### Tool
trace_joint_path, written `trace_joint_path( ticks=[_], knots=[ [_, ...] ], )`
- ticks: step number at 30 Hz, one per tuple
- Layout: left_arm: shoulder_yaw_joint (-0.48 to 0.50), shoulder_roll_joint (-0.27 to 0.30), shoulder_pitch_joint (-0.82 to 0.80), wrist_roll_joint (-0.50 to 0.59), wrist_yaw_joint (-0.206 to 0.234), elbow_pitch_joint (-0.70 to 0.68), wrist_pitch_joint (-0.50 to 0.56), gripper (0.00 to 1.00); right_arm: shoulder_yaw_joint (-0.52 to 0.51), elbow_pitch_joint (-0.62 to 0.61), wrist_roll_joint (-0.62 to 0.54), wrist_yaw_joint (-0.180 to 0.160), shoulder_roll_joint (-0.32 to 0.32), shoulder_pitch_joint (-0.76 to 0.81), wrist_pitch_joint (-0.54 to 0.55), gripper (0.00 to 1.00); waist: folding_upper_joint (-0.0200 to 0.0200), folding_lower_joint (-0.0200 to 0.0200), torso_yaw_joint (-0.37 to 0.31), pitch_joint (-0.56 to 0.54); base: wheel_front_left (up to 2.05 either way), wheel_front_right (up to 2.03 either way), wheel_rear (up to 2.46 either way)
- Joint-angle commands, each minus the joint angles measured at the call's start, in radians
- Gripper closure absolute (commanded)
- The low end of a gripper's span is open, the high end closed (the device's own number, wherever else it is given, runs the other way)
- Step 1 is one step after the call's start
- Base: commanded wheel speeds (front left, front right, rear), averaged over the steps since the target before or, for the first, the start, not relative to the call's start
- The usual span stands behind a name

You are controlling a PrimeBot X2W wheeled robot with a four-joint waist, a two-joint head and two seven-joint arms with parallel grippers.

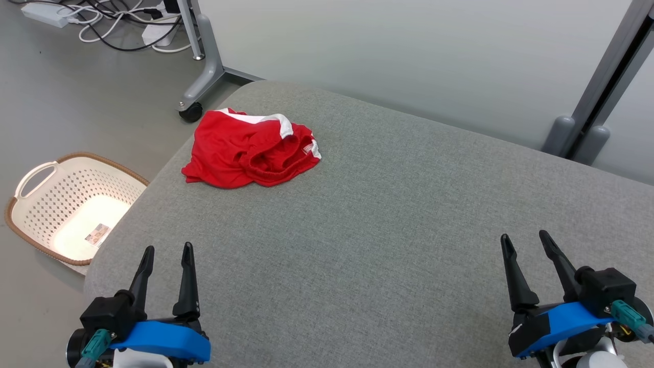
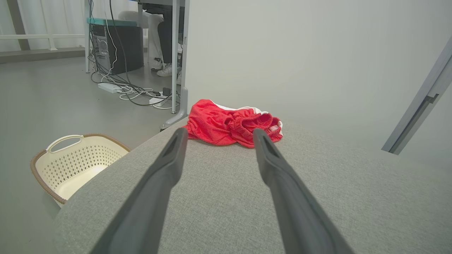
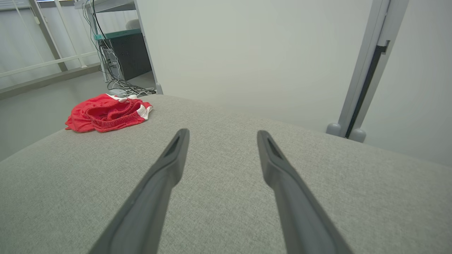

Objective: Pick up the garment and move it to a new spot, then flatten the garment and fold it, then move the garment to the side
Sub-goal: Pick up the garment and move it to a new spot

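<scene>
The left gripper (image 1: 168,246) and the right gripper (image 1: 523,234) are built alike. Each has two long black fingers (image 1: 186,276) that taper to narrow points and rise from a blocky black mount (image 1: 110,314). Below sits a rounded blue housing (image 1: 163,341), and a teal connector (image 1: 97,343) plugs in at its outer side. A pale forearm (image 1: 603,358) shows beneath. Up close, each finger is matte dark grey with a long slot (image 2: 172,145) near the tip.
</scene>
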Motion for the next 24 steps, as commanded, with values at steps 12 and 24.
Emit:
trace_joint_path(
  ticks=[12, 24],
  knots=[
    [0.023, 0.007, -0.023, -0.019, -0.008, -0.027, -0.004, 0.00, 0.007, -0.006, 0.004, 0.000, -0.015, -0.017, 0.006, 0.00, 0.0000, 0.0000, -0.028, 0.025, 0.00, 0.00, 0.00],
    [0.079, 0.132, -0.291, -0.125, -0.007, -0.072, 0.187, 0.00, 0.028, -0.055, -0.015, 0.000, -0.032, -0.069, 0.029, 0.00, 0.0000, 0.0000, -0.095, 0.162, 0.00, 0.00, 0.00]
  ],
)
